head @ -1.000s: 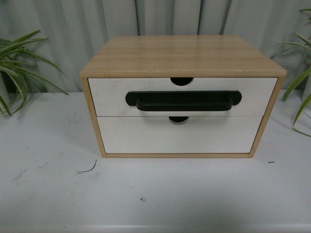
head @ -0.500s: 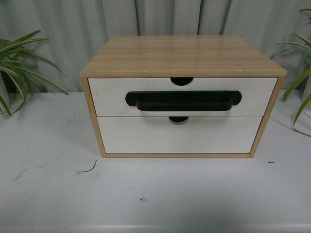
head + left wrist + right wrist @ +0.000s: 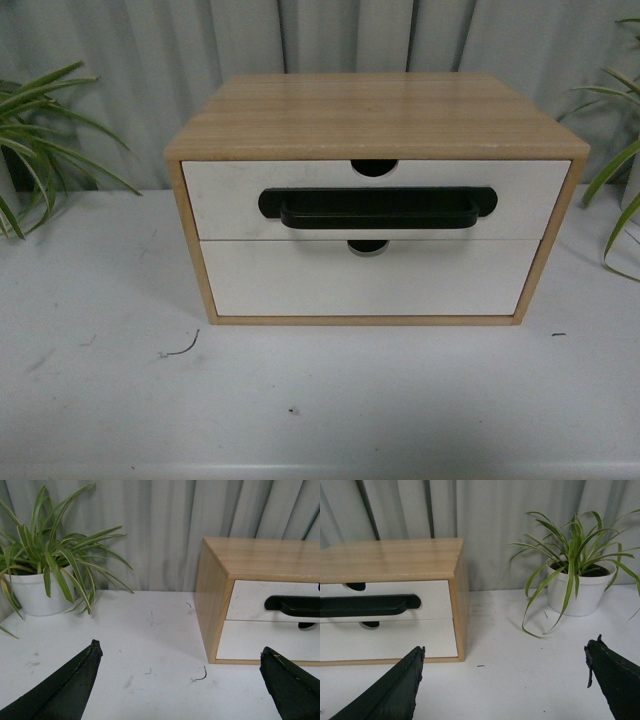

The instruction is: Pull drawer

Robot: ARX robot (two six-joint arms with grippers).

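Note:
A light wood cabinet [image 3: 375, 115] stands in the middle of the white table. Its upper drawer [image 3: 230, 195] has a white front, a long black bar handle [image 3: 377, 208] and a half-round notch [image 3: 374, 167] in its top edge; it sits pushed in. The lower white drawer [image 3: 300, 280] has no handle. Neither arm shows in the front view. My left gripper [image 3: 180, 652] is open, well short of the cabinet's left side [image 3: 212, 605]. My right gripper [image 3: 504, 652] is open too, off the cabinet's right side [image 3: 461, 595]. The handle [image 3: 367, 605] shows in the right wrist view.
A potted spider plant [image 3: 35, 587] stands left of the cabinet and another [image 3: 577, 587] to its right, both near the grey curtain [image 3: 300, 35]. A small curled wire scrap [image 3: 180, 349] lies on the table [image 3: 330, 400] in front of the cabinet's left corner.

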